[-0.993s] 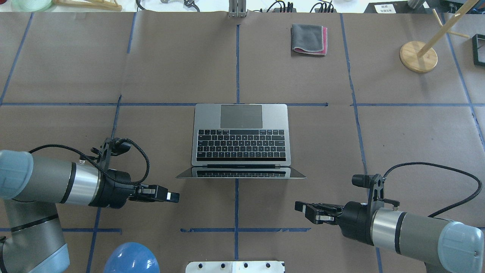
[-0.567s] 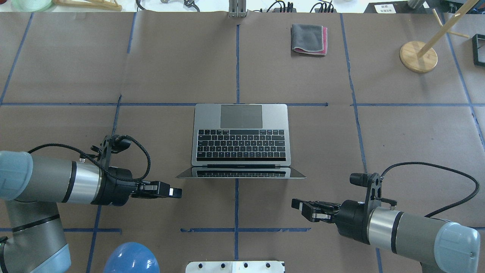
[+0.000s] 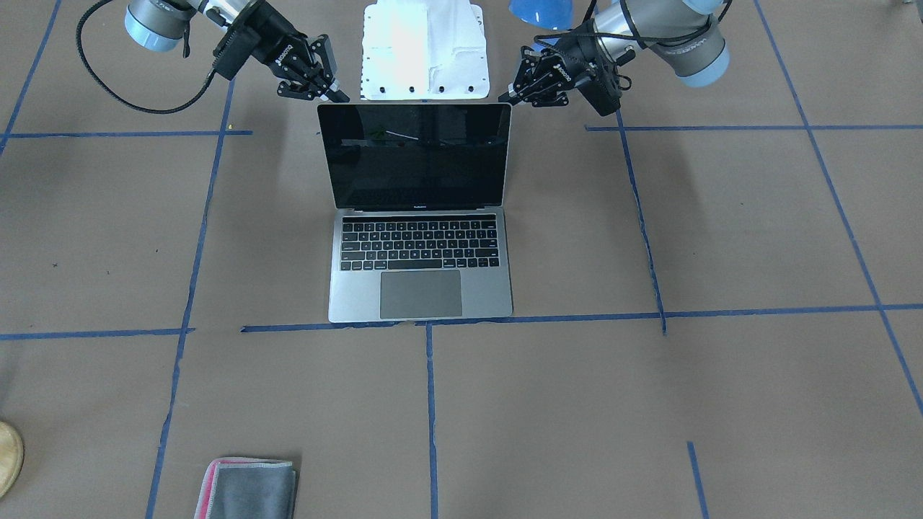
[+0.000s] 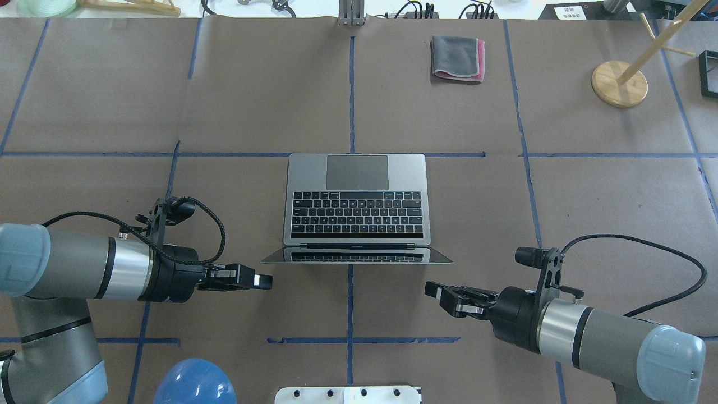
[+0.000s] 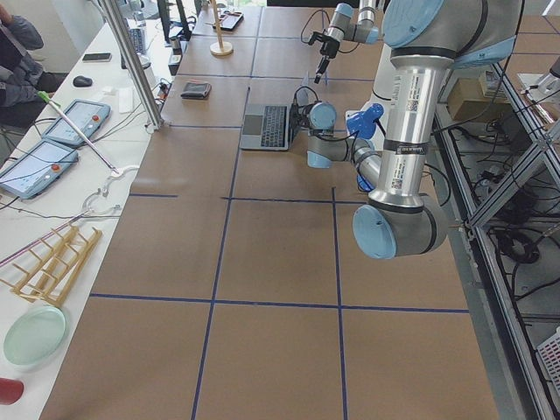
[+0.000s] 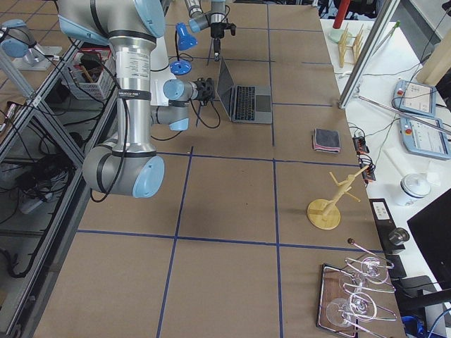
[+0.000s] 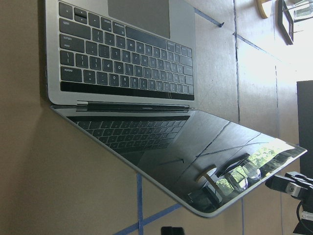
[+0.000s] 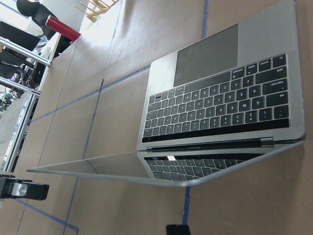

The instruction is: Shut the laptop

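Observation:
The laptop (image 4: 357, 202) stands open at the table's middle, its black screen (image 3: 417, 155) leaning back toward me and its keyboard and trackpad facing away. My left gripper (image 4: 263, 280) is shut and empty, on my side of the lid, close to its left upper corner; it also shows in the front view (image 3: 513, 92). My right gripper (image 4: 433, 292) is shut and empty by the lid's right upper corner, also in the front view (image 3: 333, 92). Neither touches the lid. Each wrist view shows the screen's edge close up (image 7: 195, 161) (image 8: 146, 169).
A folded grey-and-pink cloth (image 4: 457, 58) lies at the far side, right of centre. A wooden stand (image 4: 618, 83) is at the far right. A blue dome (image 4: 193, 382) and a white base plate (image 4: 348, 394) sit at the near edge.
Both grippers have moved slightly toward the lid, mostly forward and a little inward. The laptop has not moved.

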